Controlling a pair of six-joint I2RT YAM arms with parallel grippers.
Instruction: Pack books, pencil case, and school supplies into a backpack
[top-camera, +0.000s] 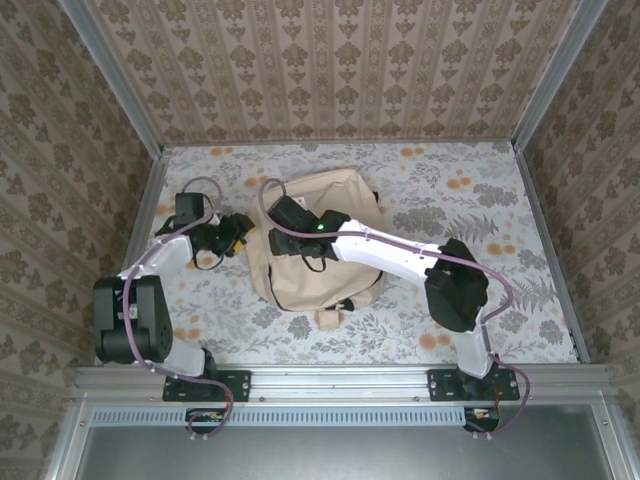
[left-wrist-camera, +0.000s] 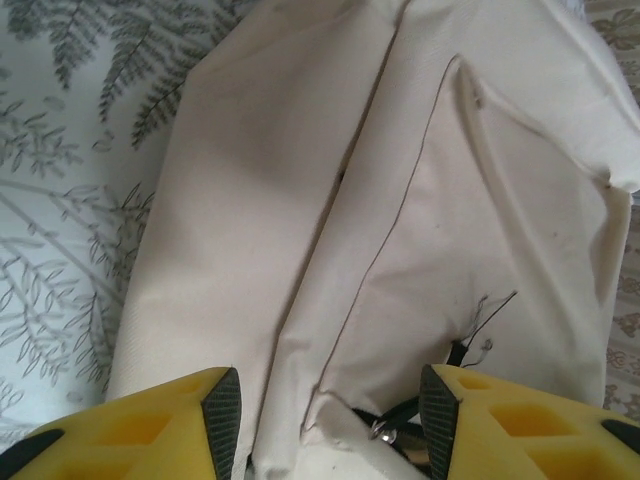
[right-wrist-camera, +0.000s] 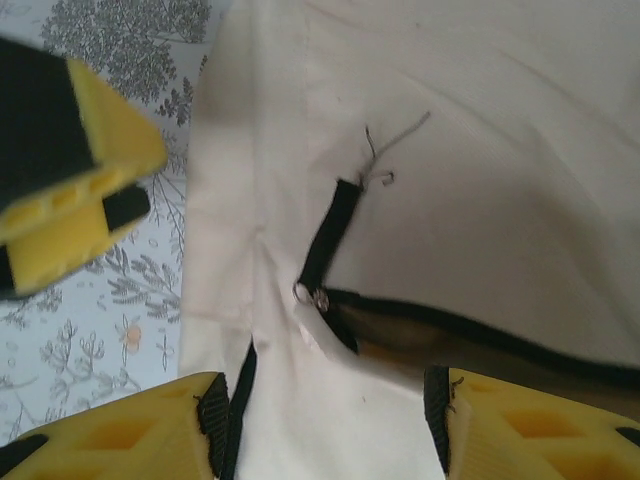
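The cream-beige backpack (top-camera: 325, 265) lies flat in the middle of the table, its dark zipper partly open (right-wrist-camera: 480, 340). My left gripper (top-camera: 240, 243) is at the backpack's left edge. Its yellow fingers stand apart over the fabric (left-wrist-camera: 330, 425), with a small metal zipper pull (left-wrist-camera: 383, 430) between them. My right gripper (top-camera: 280, 225) hovers over the backpack's upper left. It is open (right-wrist-camera: 330, 430), with the zipper pull (right-wrist-camera: 308, 293) just ahead of its fingertips. Both yellow fingers (right-wrist-camera: 95, 150) of the left gripper show at the upper left. Books, pencil case and school supplies are out of view.
The table (top-camera: 480, 200) has a pale floral cloth and patterned walls on three sides. A metal rail (top-camera: 340, 378) runs along the near edge by the arm bases. A loose thread (right-wrist-camera: 395, 135) hangs from the backpack seam.
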